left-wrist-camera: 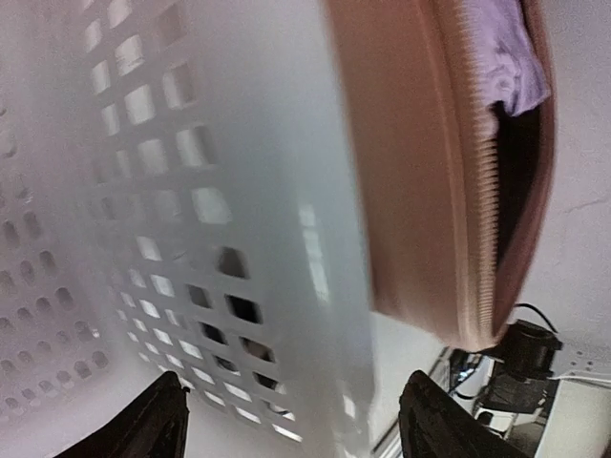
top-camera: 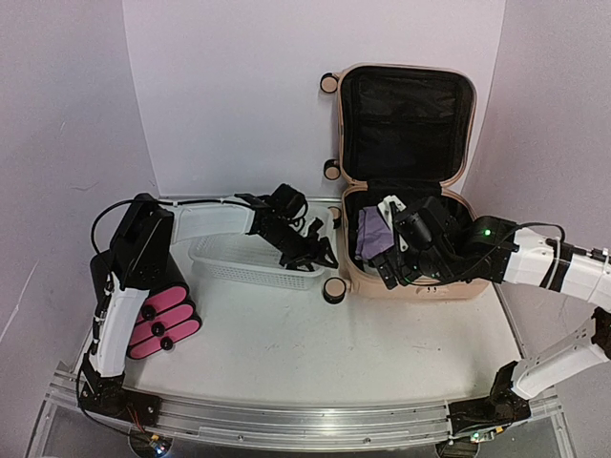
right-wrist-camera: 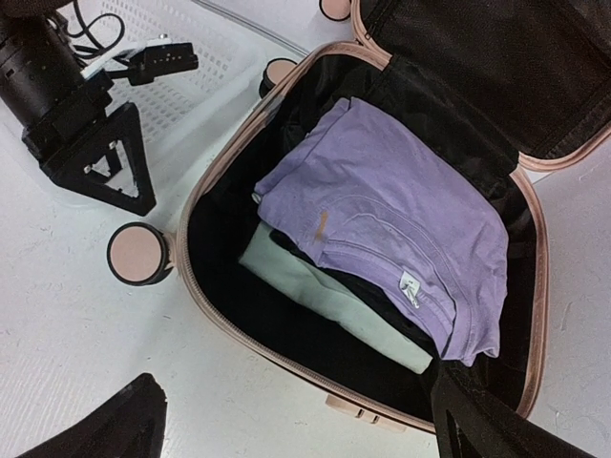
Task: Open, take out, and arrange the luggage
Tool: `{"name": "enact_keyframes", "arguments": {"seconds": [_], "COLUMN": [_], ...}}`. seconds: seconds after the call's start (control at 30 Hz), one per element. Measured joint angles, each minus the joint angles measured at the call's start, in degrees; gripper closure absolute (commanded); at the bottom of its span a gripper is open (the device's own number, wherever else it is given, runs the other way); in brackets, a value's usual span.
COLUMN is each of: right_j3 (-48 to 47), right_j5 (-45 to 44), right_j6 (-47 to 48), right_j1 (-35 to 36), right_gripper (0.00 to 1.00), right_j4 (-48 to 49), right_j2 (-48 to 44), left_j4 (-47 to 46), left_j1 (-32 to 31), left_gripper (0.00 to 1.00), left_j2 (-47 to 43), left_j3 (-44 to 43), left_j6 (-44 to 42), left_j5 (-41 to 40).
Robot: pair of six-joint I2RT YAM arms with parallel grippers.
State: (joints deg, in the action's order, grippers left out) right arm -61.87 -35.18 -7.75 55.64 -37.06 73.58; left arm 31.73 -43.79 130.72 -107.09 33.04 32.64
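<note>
No legible text; small white tag (right-wrist-camera: 409, 286) on purple shirt (right-wrist-camera: 382, 219) unreadable

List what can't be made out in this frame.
- Right wrist view: garments under the purple T-shirt; only pale green and black edges show, count unclear.
- Same view: neck label, too small to read.
- Top view: right gripper covers much of the suitcase contents.
- Left wrist view: white mesh basket blurred, its inside unverifiable.

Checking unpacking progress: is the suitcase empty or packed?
Packed. The open luggage holds a folded purple shirt lying on a pale green garment.
</note>
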Motion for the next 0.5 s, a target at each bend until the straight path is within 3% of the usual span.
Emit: {"name": "enact_keyframes", "arguments": {"seconds": [0.23, 0.5], "right_j3": [0.24, 0.79], "right_j5": [0.09, 0.46], "right_j6": [-1.09, -2.19], "right_j1": [0.0, 0.0], "right_gripper": [0.02, 0.02], "right_j4": [0.0, 0.0], "right_j2": [-0.79, -2.03], "left_j4": [-14.45, -17.55], "left_j1": [-0.13, 0.74], "left_gripper": [0.18, 0.14], "left_j2": [2.73, 4.2], "left_j3": [-1.75, -2.25], "left_j6": [7.54, 7.52], "left_j5": [11.23, 13.29]}}
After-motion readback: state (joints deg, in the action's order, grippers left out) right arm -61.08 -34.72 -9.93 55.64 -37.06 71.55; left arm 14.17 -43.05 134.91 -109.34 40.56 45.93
